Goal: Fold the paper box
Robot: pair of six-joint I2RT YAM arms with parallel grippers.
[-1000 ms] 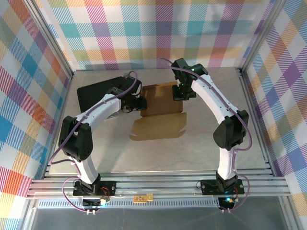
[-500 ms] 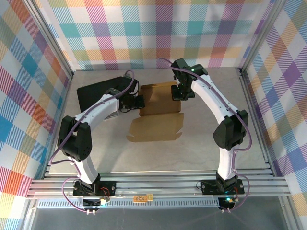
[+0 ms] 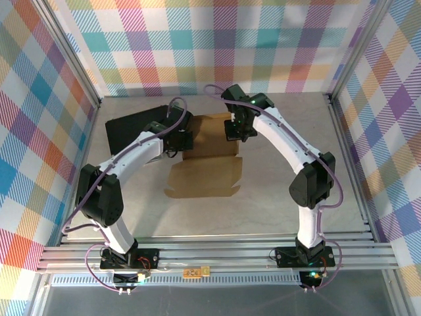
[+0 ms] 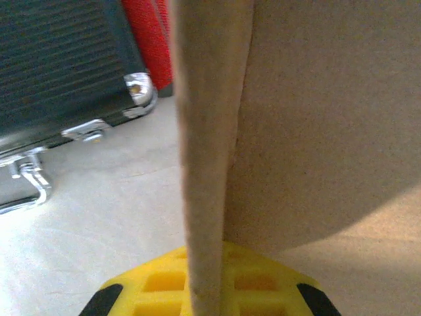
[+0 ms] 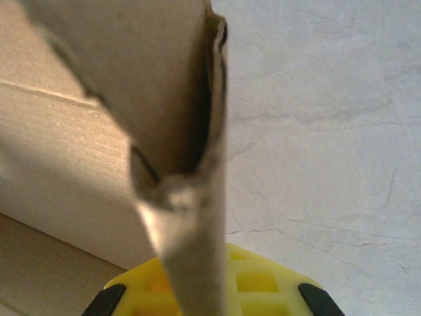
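Far left on the table (image 3: 283,197), the black case (image 3: 128,128) lies flat near the back corner. The left wrist view catches its ribbed lid, a chrome corner and a silver latch (image 4: 85,131), with a red roll (image 4: 148,29) showing behind it. Just beside the case, the left gripper (image 3: 179,141) is down at the left edge of the paper box (image 3: 200,176), jaws pinched narrow on a raised cardboard side flap. On the wrist camera that flap's edge stands upright and runs straight into the yellow gripper body.

The box itself sits mid-table between the 2 arms. It is plain brown, 1 broad panel lying flat toward the near side with tabs along its front edge, and another panel beyond it at the back.

Over on the right, the right gripper (image 3: 235,129) is at the box's far right edge, jaws clamped tight on a flap doubled over on itself. That's 2 layers of cardboard, creased and upright, with bare pale tabletop to the right.
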